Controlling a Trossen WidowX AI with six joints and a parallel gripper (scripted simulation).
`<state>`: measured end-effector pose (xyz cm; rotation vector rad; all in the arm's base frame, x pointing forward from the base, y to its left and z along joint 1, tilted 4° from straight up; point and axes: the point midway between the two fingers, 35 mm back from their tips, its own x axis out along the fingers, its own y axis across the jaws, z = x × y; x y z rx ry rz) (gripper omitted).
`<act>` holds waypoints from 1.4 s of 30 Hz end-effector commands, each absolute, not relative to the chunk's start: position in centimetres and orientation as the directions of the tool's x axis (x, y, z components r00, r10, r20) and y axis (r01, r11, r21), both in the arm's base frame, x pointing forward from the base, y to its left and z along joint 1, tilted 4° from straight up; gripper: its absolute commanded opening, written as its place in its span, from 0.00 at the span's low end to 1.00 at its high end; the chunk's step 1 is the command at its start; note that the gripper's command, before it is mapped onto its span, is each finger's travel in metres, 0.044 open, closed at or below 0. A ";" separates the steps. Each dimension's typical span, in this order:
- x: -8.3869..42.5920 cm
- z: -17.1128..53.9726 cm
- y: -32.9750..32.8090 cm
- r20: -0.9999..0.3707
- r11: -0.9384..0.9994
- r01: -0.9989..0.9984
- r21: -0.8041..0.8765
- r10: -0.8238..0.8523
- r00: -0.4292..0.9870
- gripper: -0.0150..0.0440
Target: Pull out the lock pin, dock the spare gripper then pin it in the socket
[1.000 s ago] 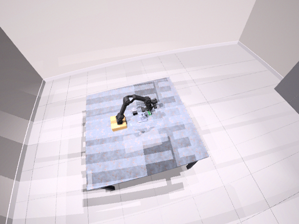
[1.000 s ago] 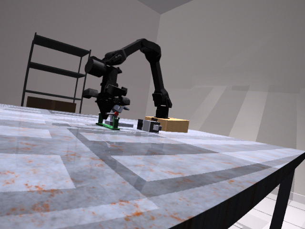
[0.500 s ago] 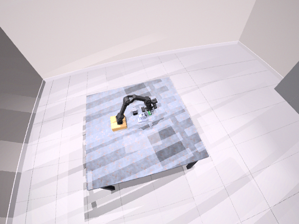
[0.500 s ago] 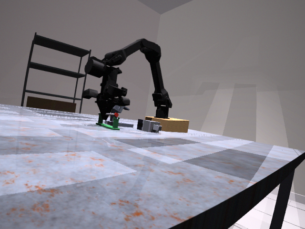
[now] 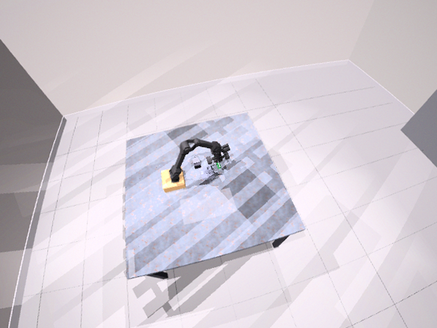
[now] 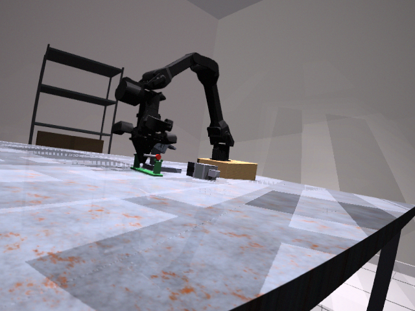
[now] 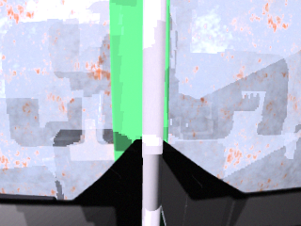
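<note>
One black arm [image 5: 180, 157] [image 6: 211, 100] on a yellow-orange block [image 5: 173, 186] [image 6: 239, 170], reaching over and down to a green stand [image 5: 218, 165] [image 6: 147, 172] [image 7: 126, 71] on the tabletop [image 5: 211, 216] [image 6: 201, 234] [image 7: 235, 85]. End effector [image 5: 217, 162] [image 6: 142, 162] [image 7: 148, 147] points down, closed on the lock pin [image 6: 149, 155] [image 7: 153, 89]. Pin is pale, about horizontal, running lengthwise above the stand; red head [image 6: 158, 156] at the end nearer the exterior camera, by the stand's near upright [image 6: 157, 166]. Can't tell if the pin touches the uprights. Wrist view: pin shaft passes between the dark fingertips, green strip of the stand below it.

Grey mount [image 6: 162, 148] stands just behind the stand, partly hidden by the arm; socket too small to make out. Spare gripper, grey and black [image 5: 197, 162] [image 6: 202, 170], lies apart from the mount, near the block, not docked. Background: dark shelf rack [image 6: 36, 100], brown boxes [image 6: 70, 141] on its lower part.
</note>
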<state>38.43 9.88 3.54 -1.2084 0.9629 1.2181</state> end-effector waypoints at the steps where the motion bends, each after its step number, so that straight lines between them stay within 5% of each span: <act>1: 38.3 3.0 9.8 -0.980 -0.061 -0.989 -0.137 0.152 0.126 0.25; 17: 38.4 3.5 9.9 -0.979 -0.055 -0.988 -0.146 0.154 0.136 0.25; 34: 38.2 5.0 9.8 -0.979 -0.055 -0.988 -0.141 0.153 0.132 1.00; 42: 38.0 7.3 9.8 -0.979 -0.055 -0.988 -0.146 0.155 0.136 1.00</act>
